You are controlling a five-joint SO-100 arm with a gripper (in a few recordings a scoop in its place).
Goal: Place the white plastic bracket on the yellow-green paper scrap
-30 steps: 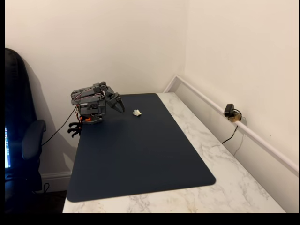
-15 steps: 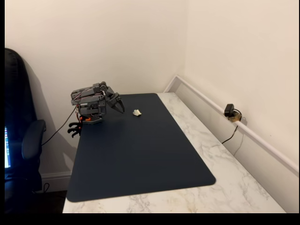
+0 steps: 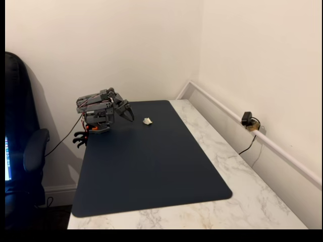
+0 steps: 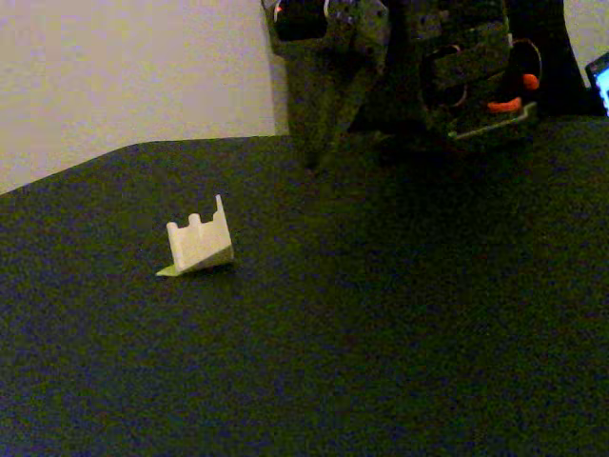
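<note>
The white plastic bracket [image 3: 147, 121] [image 4: 200, 243] lies on the dark mat near its far edge, a small pale piece with notched teeth on top. A thin sliver of the yellow-green paper scrap [image 4: 169, 271] shows under the bracket's lower left edge, touching it; most of the scrap is hidden. The grey arm sits folded at the mat's far left corner. Its gripper [image 3: 130, 116] [image 4: 317, 148] points down at the mat, apart from the bracket, with the fingers together and nothing between them.
The dark blue mat [image 3: 151, 171] covers much of a white marble table [image 3: 237, 181]. A small camera [image 3: 247, 120] with a cable stands by the right wall rail. A dark office chair [image 3: 25, 151] is at the left.
</note>
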